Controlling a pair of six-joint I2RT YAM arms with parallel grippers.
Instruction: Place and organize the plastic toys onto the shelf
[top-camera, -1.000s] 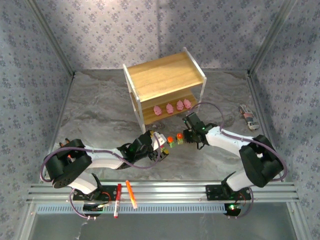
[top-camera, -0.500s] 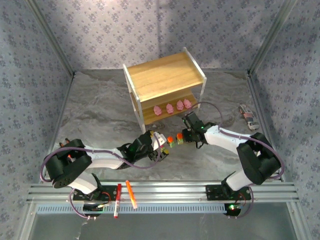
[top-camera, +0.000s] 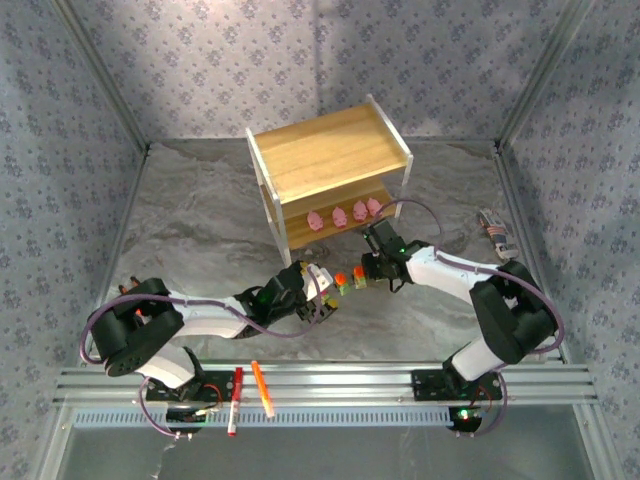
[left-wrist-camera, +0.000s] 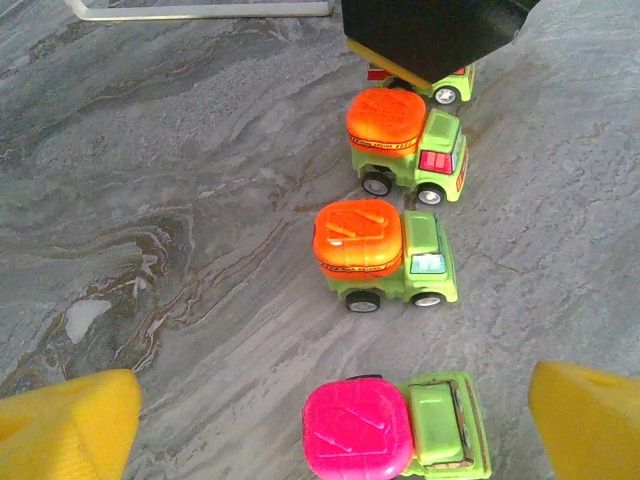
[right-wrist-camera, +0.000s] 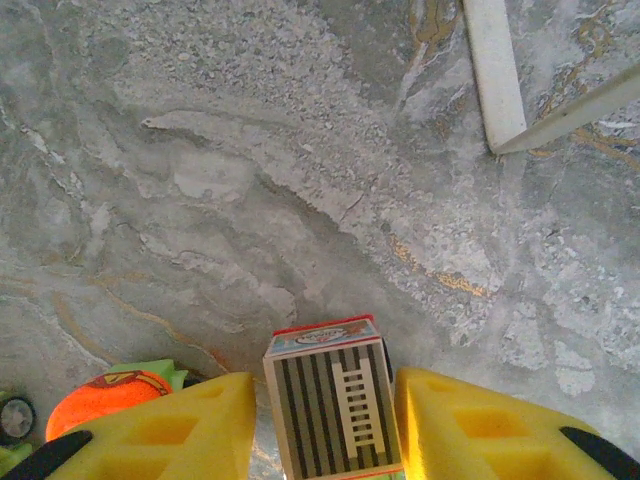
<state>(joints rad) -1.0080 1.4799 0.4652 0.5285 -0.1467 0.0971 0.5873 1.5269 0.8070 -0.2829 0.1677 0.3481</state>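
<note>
While the left gripper (left-wrist-camera: 330, 420) gapes and the right gripper (right-wrist-camera: 325, 410) clamps a ladder-printed truck (right-wrist-camera: 332, 395), an orange truck (right-wrist-camera: 110, 395) crowds that truck's 8 o'clock, its lettering illegible.

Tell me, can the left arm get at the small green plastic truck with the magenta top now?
Probably yes: the magenta-topped truck sits between the left gripper's open fingers, with nothing blocking.

White links, black joint housings on left arm (top-camera: 215, 318) and right arm (top-camera: 455, 275). Purple cable (top-camera: 425, 210) looped behind left pincer (top-camera: 328, 290) and right pincer (top-camera: 368, 272). Yellow fingers (right-wrist-camera: 470, 430) with moulded recesses. Green light (top-camera: 462, 412) at base, far behind right pincer.
</note>
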